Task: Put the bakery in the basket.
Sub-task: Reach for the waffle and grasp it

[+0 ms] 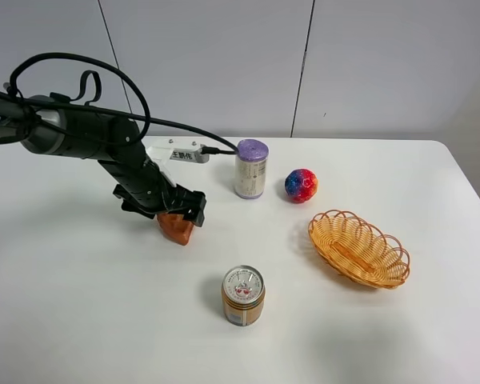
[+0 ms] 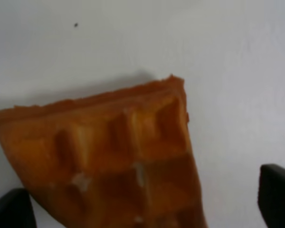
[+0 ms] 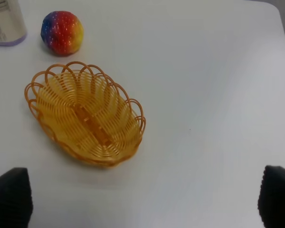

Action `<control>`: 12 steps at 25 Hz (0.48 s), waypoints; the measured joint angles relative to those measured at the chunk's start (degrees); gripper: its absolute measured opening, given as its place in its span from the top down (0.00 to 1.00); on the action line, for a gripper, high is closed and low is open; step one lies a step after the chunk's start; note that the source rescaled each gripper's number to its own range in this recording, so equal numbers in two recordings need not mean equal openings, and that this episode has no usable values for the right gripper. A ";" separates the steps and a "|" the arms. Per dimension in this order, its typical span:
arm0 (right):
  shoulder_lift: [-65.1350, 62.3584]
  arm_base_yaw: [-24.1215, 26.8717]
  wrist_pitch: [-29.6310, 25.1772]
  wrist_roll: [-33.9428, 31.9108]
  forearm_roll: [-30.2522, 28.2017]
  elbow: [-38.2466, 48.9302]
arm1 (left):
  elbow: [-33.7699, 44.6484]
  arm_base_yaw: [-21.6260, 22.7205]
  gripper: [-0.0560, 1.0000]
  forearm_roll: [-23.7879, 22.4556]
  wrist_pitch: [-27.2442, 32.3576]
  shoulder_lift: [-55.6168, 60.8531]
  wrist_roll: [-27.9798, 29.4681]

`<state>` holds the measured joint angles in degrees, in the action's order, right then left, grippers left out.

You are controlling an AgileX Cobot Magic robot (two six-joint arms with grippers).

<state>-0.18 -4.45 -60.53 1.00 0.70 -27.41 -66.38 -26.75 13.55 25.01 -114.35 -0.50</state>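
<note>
At the table's (image 1: 80, 304) left side | bakery (image 2: 109, 156) between spread left fingers (image 2: 275, 194), ungripped | right fingers (image 3: 9, 199) spread

Left arm (image 1: 80, 132): black tubular links with one silver-grey band; white lettering "PER", cut off at the frame edge.
Cables (image 1: 90, 74): black, in loose loops above the arm; one plugs into a white labelled block (image 1: 176, 152).
Left hand (image 1: 176, 210): black, matte, blocky.
Right hand (image 3: 142, 199): black; fingertips (image 3: 9, 199) rounded and finely ribbed.
</note>
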 joint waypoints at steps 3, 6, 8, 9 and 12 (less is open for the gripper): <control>0.00 0.00 0.00 0.00 0.00 0.00 | -0.76 -0.14 0.18 -0.26 -0.93 -0.68 -0.01; 0.00 0.00 0.00 0.00 0.00 0.00 | -1.17 -0.14 0.18 -0.95 -1.50 -1.99 -0.13; 0.00 0.00 0.00 0.00 0.00 0.00 | -1.17 -0.14 0.18 -1.27 -1.61 -3.22 -0.18; 0.00 0.00 0.00 0.00 0.00 0.00 | -1.17 -0.14 0.18 -1.33 -1.74 -3.90 -0.18; 0.00 0.00 0.00 0.00 0.00 0.00 | -1.17 -0.14 0.19 -1.71 -2.51 -5.23 -0.22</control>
<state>-0.18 -4.45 -60.53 1.00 0.70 -27.41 -67.54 -26.89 11.84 22.51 -119.58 -0.73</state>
